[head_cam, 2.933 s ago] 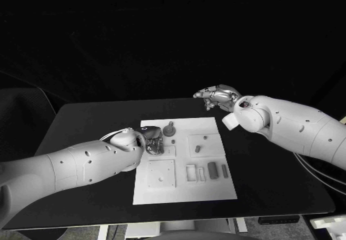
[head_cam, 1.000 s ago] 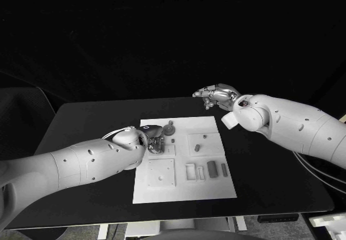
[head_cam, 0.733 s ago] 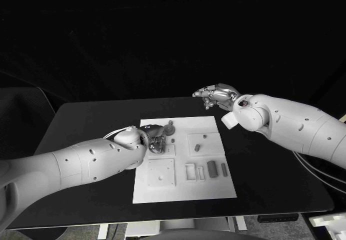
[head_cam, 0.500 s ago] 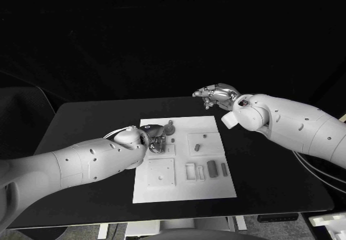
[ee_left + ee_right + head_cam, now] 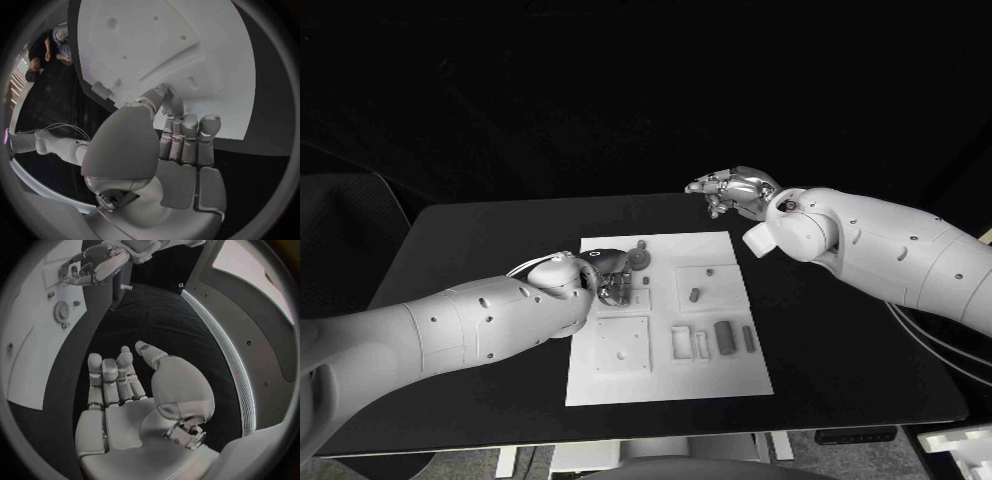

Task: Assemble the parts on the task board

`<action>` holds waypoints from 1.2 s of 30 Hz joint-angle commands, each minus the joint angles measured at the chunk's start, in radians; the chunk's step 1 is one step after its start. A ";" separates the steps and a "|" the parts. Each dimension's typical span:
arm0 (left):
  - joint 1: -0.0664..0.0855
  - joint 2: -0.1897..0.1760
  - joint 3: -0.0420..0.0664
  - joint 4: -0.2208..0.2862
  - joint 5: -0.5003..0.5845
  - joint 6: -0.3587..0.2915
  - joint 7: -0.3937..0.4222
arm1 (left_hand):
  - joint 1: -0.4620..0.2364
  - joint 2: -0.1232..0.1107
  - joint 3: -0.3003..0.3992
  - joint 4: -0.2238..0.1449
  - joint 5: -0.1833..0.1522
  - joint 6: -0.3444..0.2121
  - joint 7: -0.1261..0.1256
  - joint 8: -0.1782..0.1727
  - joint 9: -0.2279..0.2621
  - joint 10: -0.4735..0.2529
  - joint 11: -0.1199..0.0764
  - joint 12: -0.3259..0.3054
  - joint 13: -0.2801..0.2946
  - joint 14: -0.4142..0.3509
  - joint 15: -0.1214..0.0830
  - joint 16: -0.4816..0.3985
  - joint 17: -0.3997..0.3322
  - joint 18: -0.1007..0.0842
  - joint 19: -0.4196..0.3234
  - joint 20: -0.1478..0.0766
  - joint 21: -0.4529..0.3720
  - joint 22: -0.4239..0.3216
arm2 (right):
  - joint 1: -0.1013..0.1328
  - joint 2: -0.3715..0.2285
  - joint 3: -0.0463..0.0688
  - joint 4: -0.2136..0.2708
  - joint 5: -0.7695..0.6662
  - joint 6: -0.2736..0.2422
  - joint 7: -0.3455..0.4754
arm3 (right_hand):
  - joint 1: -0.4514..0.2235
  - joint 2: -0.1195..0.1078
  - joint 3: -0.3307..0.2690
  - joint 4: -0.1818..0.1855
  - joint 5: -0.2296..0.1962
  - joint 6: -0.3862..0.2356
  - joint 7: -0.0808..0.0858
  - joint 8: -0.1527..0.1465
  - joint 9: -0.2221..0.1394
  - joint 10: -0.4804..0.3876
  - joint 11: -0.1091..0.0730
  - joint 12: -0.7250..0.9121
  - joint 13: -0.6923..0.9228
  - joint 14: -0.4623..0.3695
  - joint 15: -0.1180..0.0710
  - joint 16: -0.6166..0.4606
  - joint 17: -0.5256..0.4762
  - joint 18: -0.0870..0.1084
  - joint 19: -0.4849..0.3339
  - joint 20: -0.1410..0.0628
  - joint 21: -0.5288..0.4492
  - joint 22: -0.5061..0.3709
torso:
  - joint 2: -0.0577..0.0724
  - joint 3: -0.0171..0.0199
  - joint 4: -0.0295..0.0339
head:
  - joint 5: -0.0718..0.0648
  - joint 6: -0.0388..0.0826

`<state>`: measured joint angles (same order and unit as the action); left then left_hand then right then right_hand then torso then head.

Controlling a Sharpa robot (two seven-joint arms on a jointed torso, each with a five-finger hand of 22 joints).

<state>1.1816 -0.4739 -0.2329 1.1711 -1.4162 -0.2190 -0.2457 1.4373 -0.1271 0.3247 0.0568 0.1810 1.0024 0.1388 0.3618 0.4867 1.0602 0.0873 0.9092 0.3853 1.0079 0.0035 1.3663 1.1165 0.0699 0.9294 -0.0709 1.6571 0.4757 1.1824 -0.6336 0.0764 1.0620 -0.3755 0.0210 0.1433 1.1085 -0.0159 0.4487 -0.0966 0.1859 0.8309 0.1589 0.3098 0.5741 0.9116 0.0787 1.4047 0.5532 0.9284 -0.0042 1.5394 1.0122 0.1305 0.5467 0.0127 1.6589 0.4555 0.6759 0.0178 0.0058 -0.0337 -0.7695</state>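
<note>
The left hand (image 5: 606,283) hangs over the board (image 5: 669,390) near its left edge, toward the far half, fingers curled down at the surface. In the left wrist view the hand (image 5: 169,150) has its fingers side by side, tips at the white plate; whether anything is pinched there cannot be told.

Just beyond that hand, near the board's far edge, lies a round gear-like part (image 5: 639,262) with a small peg just past it. The right wrist view shows the same gear (image 5: 62,312) flat on the board, with the left hand over the board just beside it.

Toward the board's near-left corner sits a square white plate (image 5: 623,347). To its right stands a small open frame (image 5: 682,345), then a dark block (image 5: 726,336) and a thinner bar (image 5: 750,342) close to the right edge. Farther back, a short grey part (image 5: 695,296) lies in a raised square in the board's right half.

The right hand (image 5: 734,190) is held above the table (image 5: 473,240) beyond the board's far-right corner, well apart from the parts. In its wrist view the hand (image 5: 134,400) is empty, fingers straight and close, thumb spread aside.
</note>
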 commanded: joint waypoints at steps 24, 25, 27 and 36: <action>-0.005 -0.022 -0.003 0.020 -0.007 -0.021 -0.018 | 0.001 0.008 0.008 0.000 0.004 0.016 0.008 0.004 0.002 0.011 0.001 -0.005 -0.002 0.004 0.000 0.005 0.001 0.110 0.003 -0.008 0.054 0.001 | 0.000 0.000 0.001 0.000 -0.002 0.022 0.003 | 0.001 -0.007 0.002 -0.006 -0.003 -0.003 0.005 0.007 0.000 -0.006 -0.001 0.006 0.002 0.000 -0.004 0.005 0.002 0.002 -0.004 -0.001 0.102 -0.001 | 0.000 0.0003 -0.0007 | 0.003 0.005; -0.005 -0.021 -0.003 0.020 -0.007 -0.022 -0.018 | 0.001 0.008 0.008 0.000 0.004 0.016 0.008 0.004 0.002 0.011 0.001 -0.005 -0.002 0.004 0.000 0.005 0.001 0.110 0.003 -0.008 0.054 0.001 | 0.000 -0.001 0.001 0.000 -0.002 0.022 0.003 | 0.001 -0.007 0.002 -0.006 -0.003 -0.003 0.005 0.007 0.000 -0.006 -0.001 0.006 0.002 0.000 -0.004 0.005 0.002 0.002 -0.004 -0.001 0.103 -0.001 | 0.000 0.0005 -0.0007 | 0.003 0.005; -0.005 -0.021 -0.003 0.018 -0.007 -0.022 -0.019 | 0.001 0.008 0.008 0.000 0.004 0.016 0.008 0.004 0.002 0.011 0.001 -0.005 -0.002 0.005 0.000 0.005 0.001 0.110 0.003 -0.008 0.054 0.001 | 0.000 -0.001 0.001 0.000 -0.002 0.022 0.003 | 0.001 -0.007 0.002 -0.006 -0.003 -0.003 0.005 0.007 0.000 -0.007 -0.001 0.006 0.002 0.000 -0.004 0.005 0.002 0.002 -0.004 -0.001 0.103 -0.001 | 0.000 0.0007 -0.0007 | 0.003 0.005; -0.005 -0.016 -0.003 0.015 -0.007 -0.017 -0.019 | 0.001 0.008 0.008 0.000 0.004 0.016 0.008 0.004 0.002 0.012 0.000 -0.006 -0.002 0.005 -0.001 0.005 0.001 0.110 0.004 -0.008 0.054 0.001 | 0.000 -0.001 0.001 0.000 -0.002 0.022 0.002 | 0.001 -0.007 0.002 -0.006 -0.003 -0.003 0.005 0.007 0.000 -0.007 -0.001 0.006 0.002 0.000 -0.004 0.005 0.002 0.002 -0.004 -0.001 0.103 -0.001 | 0.000 0.0003 -0.0001 | 0.000 0.006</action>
<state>1.1769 -0.4927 -0.2354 1.1863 -1.4172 -0.2348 -0.2600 1.4391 -0.1282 0.3282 0.0576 0.1818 1.0037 0.1376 0.3593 0.4873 1.0633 0.0888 0.9092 0.3846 1.0078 0.0036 1.3663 1.1165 0.0698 0.9332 -0.0744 1.6571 0.4757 1.1823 -0.6348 0.0764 1.0612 -0.3755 0.0252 0.1402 1.1084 -0.0159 0.4487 -0.0966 0.1859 0.8315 0.1584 0.3098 0.5741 0.9116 0.0787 1.4047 0.5539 0.9284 -0.0042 1.5394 1.0127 0.1305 0.5467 0.0127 1.6589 0.4555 0.6757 0.0184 0.0054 -0.0324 -0.7639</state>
